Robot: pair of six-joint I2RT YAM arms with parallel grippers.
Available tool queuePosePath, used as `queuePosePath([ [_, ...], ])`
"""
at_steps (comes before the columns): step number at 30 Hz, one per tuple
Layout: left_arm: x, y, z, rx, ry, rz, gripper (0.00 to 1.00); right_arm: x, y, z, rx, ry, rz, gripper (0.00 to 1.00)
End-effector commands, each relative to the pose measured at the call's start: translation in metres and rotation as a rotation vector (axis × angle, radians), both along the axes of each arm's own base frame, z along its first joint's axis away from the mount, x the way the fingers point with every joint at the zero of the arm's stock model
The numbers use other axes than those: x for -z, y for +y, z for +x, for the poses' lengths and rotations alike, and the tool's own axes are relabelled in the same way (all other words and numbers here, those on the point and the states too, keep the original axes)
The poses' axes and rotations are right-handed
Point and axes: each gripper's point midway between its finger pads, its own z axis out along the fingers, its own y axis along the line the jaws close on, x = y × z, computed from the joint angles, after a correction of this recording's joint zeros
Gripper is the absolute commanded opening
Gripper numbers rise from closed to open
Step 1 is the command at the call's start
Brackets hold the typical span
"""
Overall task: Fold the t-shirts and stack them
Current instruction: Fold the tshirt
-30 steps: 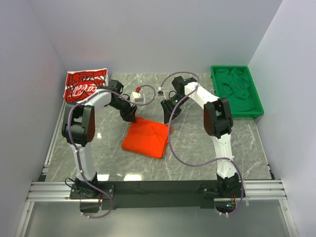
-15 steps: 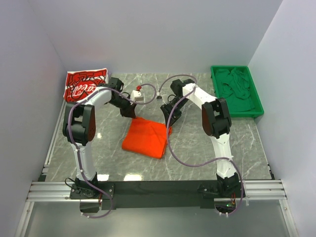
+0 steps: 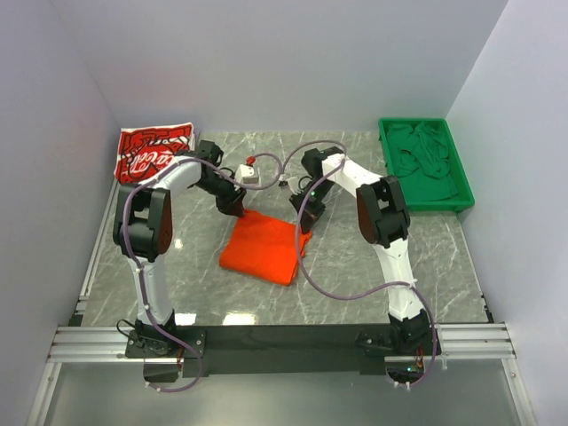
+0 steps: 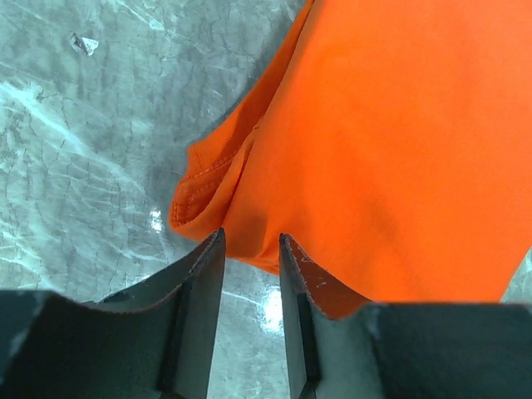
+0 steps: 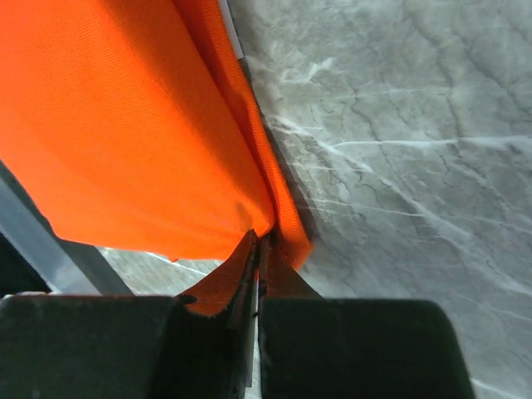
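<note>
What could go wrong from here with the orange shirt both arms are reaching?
The right gripper pinches the orange shirt only at its edge, so the cloth may slip out when pulled.
The left gripper has its fingers apart at the hem; that corner may be left behind, skewing the fold.
The small white box sits on the left arm's wrist and might get knocked.

Setting: robot test cell, laboratory type. Evidence: plain pale panel walls (image 3: 293, 62) closing the left, far and right edges of a grey marble-pattern worktop (image 3: 444, 257). Aluminium rail (image 3: 93, 342) along the near edge. Left arm base (image 3: 153, 337) and right arm base (image 3: 406, 342) bolted there. Exposed purple cables (image 3: 342, 295). Green plastic tray (image 3: 441, 207) at the far right corner.
</note>
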Motion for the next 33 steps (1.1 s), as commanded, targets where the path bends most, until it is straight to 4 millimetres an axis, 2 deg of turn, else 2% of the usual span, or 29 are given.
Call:
queuePosePath([
  [1,0.003,-0.007,0.001,0.023,-0.019,0.0,0.37,0.013,-0.001,0.006,-0.042,-0.064,-0.071,0.0],
  [7,0.007,-0.012,0.003,0.034,-0.044,0.003,0.25,0.025,-0.002,0.009,-0.054,-0.094,-0.133,0.0],
  [11,0.001,-0.012,0.002,0.052,-0.053,0.002,0.16,0.031,-0.004,0.009,-0.056,-0.106,-0.162,0.0],
  [13,-0.001,-0.01,-0.002,0.071,-0.059,0.009,0.17,0.034,-0.006,0.01,-0.057,-0.102,-0.178,0.0],
  [15,0.0,-0.008,-0.005,0.076,-0.063,0.019,0.3,0.036,-0.008,0.008,-0.06,-0.095,-0.186,0.0],
  [17,0.005,-0.006,-0.007,0.074,-0.059,0.029,0.38,0.037,-0.009,0.008,-0.06,-0.096,-0.191,0.0],
  [21,0.015,-0.005,-0.007,0.068,-0.051,0.049,0.37,0.039,-0.011,0.007,-0.066,-0.099,-0.203,0.0],
  [22,0.016,-0.005,-0.004,0.058,-0.06,0.054,0.35,0.04,-0.012,0.007,-0.066,-0.097,-0.206,0.0],
  [23,0.017,-0.006,-0.004,0.057,-0.059,0.054,0.28,0.04,-0.013,0.008,-0.066,-0.1,-0.214,0.0],
  [26,0.005,-0.011,0.002,0.055,-0.075,0.023,0.1,0.044,-0.015,0.009,-0.062,-0.1,-0.23,0.0],
  [29,-0.018,-0.017,0.001,0.08,-0.126,-0.029,0.01,0.046,-0.015,0.009,-0.065,-0.092,-0.239,0.0],
  [30,-0.032,-0.02,0.005,0.081,-0.177,-0.047,0.01,0.046,-0.015,0.01,-0.066,-0.094,-0.238,0.0],
  [33,-0.045,-0.025,0.009,0.079,-0.227,-0.068,0.01,0.047,-0.016,0.01,-0.07,-0.093,-0.243,0.0],
])
